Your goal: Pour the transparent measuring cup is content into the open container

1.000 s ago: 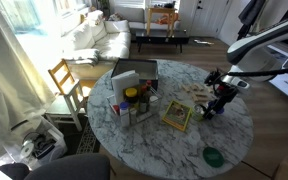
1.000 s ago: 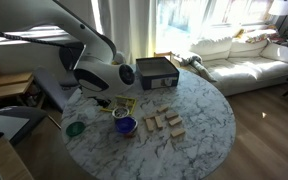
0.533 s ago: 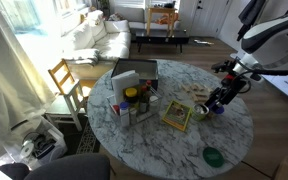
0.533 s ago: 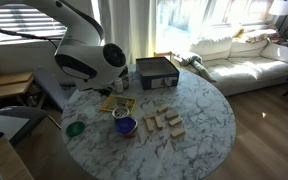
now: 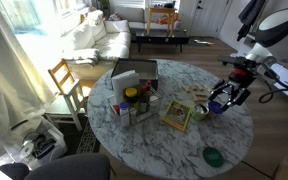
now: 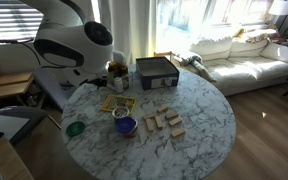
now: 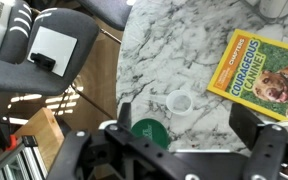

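In the wrist view the small transparent measuring cup [image 7: 181,101] stands upright on the marble table, just left of a yellow magazine. The low round green dish [image 7: 147,130] lies close beside it, partly hidden by my gripper body. My gripper [image 7: 184,120] hangs above them, its fingers wide apart and empty. Both exterior views show the green dish [image 5: 214,157] [image 6: 75,128] near the table edge. My gripper [image 5: 230,96] is above the table's side.
A grey box and some bottles stand on the round marble table [image 5: 154,140]. A yellow magazine [image 7: 264,70], a blue cup [image 6: 125,125] and several wooden blocks [image 6: 164,122] lie on it. An office chair [image 7: 44,50] stands beside the table.
The arm has lifted. The gripper stays open and holds nothing. The objects on the table have not moved.
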